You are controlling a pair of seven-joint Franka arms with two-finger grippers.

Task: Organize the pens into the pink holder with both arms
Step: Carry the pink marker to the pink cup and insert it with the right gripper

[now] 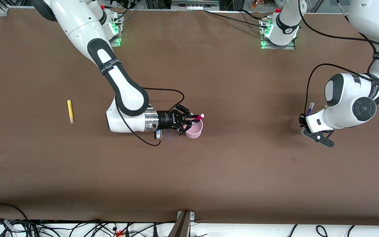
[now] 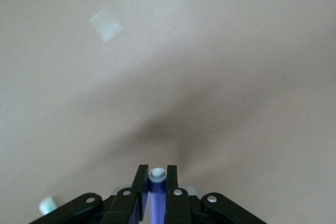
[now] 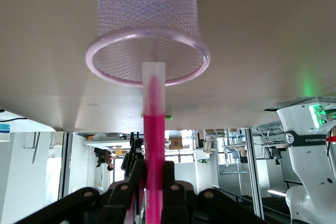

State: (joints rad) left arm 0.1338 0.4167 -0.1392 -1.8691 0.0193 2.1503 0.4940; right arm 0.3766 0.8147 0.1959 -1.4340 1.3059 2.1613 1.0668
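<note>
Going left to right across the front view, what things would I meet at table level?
Yellow pen → right tool gripping the magenta-pink pen → pale pink mesh cup holder → left tool gripping the dark purple pen.

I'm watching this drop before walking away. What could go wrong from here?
1. The right claw holds the pink pen nearly upright over the holder; released so, it may catch the rim or fall outside.
2. The light holder could tip if nudged.
3. The left claw grips the purple pen near its tip; it might slip.
</note>
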